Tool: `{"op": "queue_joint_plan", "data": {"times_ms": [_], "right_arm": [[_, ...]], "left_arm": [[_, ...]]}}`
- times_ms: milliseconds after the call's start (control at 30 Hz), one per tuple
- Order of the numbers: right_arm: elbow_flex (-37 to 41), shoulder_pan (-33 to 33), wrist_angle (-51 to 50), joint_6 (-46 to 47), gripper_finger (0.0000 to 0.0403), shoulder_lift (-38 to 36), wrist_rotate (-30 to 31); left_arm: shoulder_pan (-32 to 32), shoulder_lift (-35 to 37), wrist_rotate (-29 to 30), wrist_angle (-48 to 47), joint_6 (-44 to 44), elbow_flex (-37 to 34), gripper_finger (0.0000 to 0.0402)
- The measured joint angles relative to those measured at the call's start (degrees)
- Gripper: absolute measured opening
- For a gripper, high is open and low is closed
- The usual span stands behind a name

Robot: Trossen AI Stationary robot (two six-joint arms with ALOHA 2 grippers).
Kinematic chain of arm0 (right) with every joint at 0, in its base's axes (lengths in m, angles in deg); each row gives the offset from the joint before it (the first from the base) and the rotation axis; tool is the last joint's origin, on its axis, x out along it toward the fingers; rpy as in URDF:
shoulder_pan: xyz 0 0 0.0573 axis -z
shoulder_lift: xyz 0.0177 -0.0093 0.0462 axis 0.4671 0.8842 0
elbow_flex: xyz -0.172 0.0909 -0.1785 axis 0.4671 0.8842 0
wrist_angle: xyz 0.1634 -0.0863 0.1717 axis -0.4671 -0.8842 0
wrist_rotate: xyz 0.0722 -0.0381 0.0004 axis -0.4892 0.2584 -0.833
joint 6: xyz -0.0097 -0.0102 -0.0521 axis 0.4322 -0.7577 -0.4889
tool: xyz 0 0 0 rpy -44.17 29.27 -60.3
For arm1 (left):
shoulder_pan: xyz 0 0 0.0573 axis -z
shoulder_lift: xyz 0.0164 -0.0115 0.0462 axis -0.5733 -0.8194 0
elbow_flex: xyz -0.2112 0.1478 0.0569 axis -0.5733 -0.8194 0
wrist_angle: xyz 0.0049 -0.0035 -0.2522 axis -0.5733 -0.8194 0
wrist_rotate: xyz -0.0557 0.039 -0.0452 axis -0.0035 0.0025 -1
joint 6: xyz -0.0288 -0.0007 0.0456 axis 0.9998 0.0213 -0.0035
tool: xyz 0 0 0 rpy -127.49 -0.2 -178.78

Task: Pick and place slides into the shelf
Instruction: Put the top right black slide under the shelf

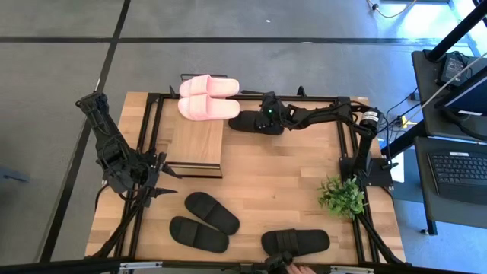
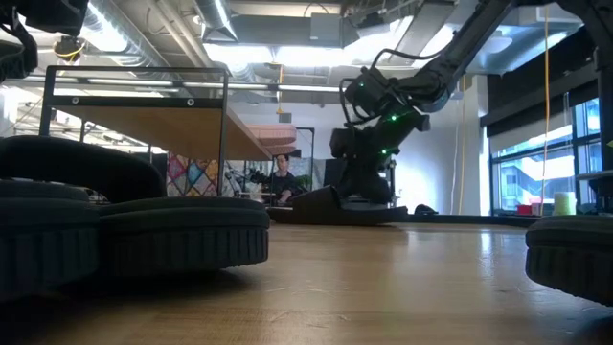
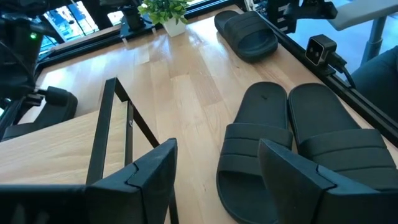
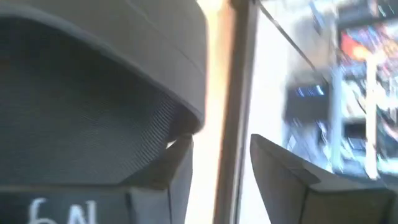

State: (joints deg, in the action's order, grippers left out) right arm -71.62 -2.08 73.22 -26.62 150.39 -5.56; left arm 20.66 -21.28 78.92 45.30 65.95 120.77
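From above the light is even and soft, and the slides cast only faint shadows on the surface. At surface height, bright ceiling lamps and windows behind the shelf backlight it, leaving the near slides as dark, unfocused shapes, with a pale sheen on the wood beside them. The right wrist picture is heavily blurred and smeared, washed out past a black slide.

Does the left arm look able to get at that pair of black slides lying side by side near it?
Probably yes. The left claw hangs open just beside the black pair, and bare tabletop lies between them. The shelf stands to its other side, out of the way.
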Motion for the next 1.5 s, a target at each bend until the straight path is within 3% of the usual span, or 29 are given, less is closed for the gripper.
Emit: {"op": "queue_joint_plan", "data": {"times_ms": [67, 167, 533, 867, 1033, 1267, 1500], "right_arm": [[0.0, -1.14, -0.24, 2.49, 0.017, 0.0, 4.78], [0.0, -2.75, -0.89, 4.98, 0.0173, 0.0, 7.3], [0.0, -7.69, -10.04, 13.37, 0.0174, 0.0, 9.43], [-1.55, -8.84, -24.8, 25.05, 0.0174, -1.09, 9.56], [-4.0, -9.59, -30.76, 31.24, 0.0174, -4.47, 5.37], [-6.08, -9.58, -36.61, 43.88, 0.0174, -5.55, -8.15], [-6.16, -9.8, -36.79, 44.27, 0.0174, -5.53, -7.57]], "left_arm": [[0.0, 0.0, 0.0, 0.0, 0.0, 0.0, 0.0217], [0.0, 0.01, 0.0, -0.01, 0.0, 0.0, 0.0217], [0.01, 0.01, 0.0, 0.0, 0.02, 0.0, 0.0217], [0.0, 0.01, -0.01, 0.0, 0.02, 0.0, 0.0217], [0.02, 0.02, 0.0, 0.0, 0.02, 0.0, 0.0217], [0.0, 0.01, 0.0, 0.0, -0.22, 0.0, 0.0217], [0.0, 0.0, -0.02, 0.0, -0.37, 0.0, 0.0217]]}}
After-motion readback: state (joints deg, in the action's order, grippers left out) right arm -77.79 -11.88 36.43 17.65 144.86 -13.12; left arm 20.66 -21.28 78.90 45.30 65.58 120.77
